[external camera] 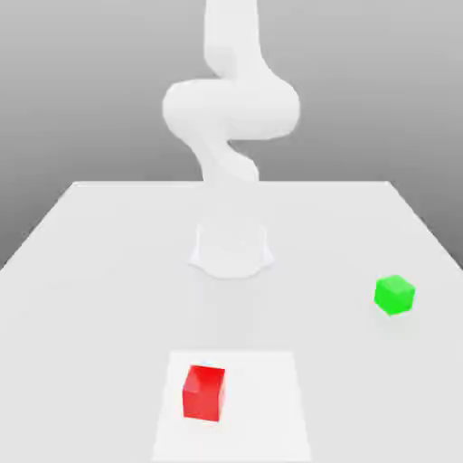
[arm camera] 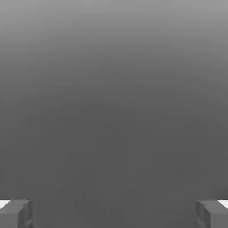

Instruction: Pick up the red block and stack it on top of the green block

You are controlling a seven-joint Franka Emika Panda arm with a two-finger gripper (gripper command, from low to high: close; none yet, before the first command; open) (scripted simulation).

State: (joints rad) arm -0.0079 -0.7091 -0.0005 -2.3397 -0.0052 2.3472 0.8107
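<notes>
pincer (arm camera: pixel 114 213): its two grey fingertips (arm camera: pixel 15 213) stand wide apart, holding nothing.
red block: small matte bright-red cube (external camera: pixel 203 392), lower centre of the exterior view, on the white bench (external camera: pixel 108 271).
green block: small matte bright-green cube (external camera: pixel 394 295), right of centre, well apart from the red.
step: approach not yet begun.
next move: likely descend over the red cube and straddle it.

The red block (external camera: pixel 203 392) sits on the table (external camera: pixel 90 271) near its front edge, just toward the exterior view's left of middle. The green block (external camera: pixel 394 295) sits farther back, well apart, near the table's right edge.
</notes>
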